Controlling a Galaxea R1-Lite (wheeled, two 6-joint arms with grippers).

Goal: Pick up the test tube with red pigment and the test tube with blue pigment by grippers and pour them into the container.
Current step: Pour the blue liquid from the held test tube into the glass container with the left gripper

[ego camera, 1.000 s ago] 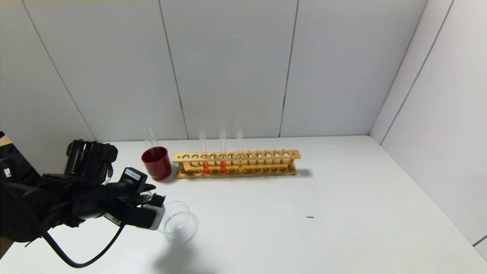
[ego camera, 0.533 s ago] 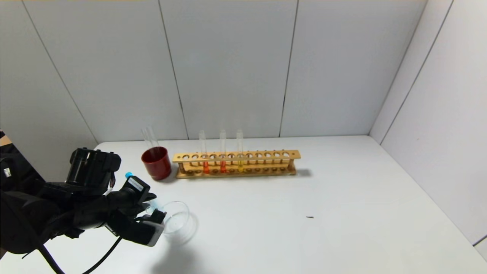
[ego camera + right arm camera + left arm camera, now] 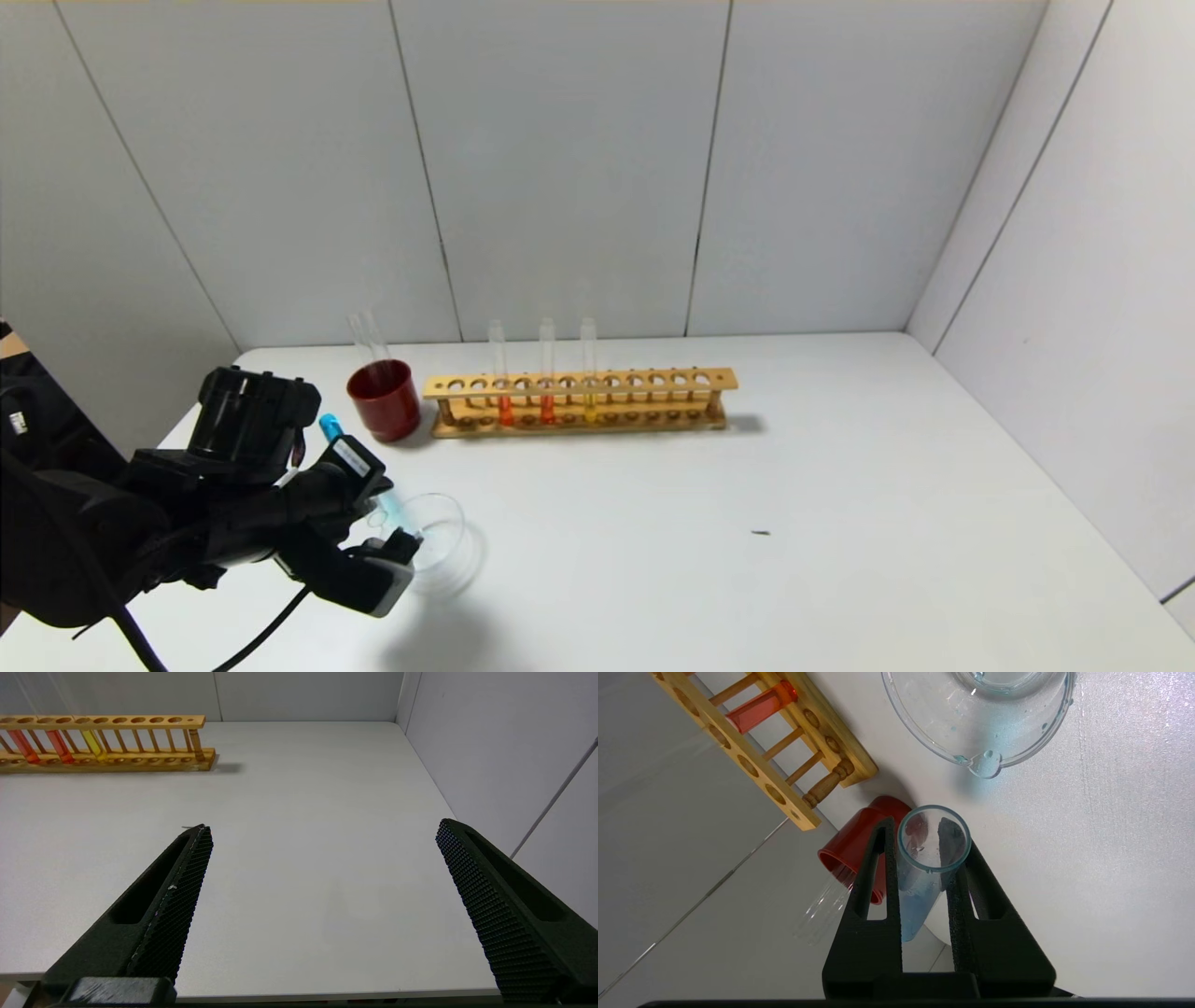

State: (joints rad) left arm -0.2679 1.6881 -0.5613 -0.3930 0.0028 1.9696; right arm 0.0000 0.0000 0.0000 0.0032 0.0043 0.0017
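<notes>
My left gripper (image 3: 397, 511) is shut on the test tube with blue pigment (image 3: 329, 427). The tube is tilted, its round bottom up and back and its mouth by the near-left rim of the container (image 3: 448, 537). In the left wrist view the fingers (image 3: 873, 868) clamp the tube (image 3: 920, 882); teal-blue liquid lies inside it, and blue droplets wet the container (image 3: 1017, 742) near its pour lip. The test tube with red pigment (image 3: 504, 406) stands in the wooden rack (image 3: 653, 381) and also shows in the right wrist view (image 3: 23, 746). My right gripper (image 3: 323, 826) is open and empty above the table's front right.
A dark red cup (image 3: 385, 399) with clear empty tubes (image 3: 369, 341) stands left of the rack. A deeper red tube (image 3: 547, 406) and a yellow tube (image 3: 589, 403) stand in the rack. A small dark speck (image 3: 761, 533) lies on the white table. Walls close in behind and on the right.
My left gripper has turned and shifted slightly right. The blue tube's bottom end has come into view above the gripper, and the tube now slants toward the dish.
</notes>
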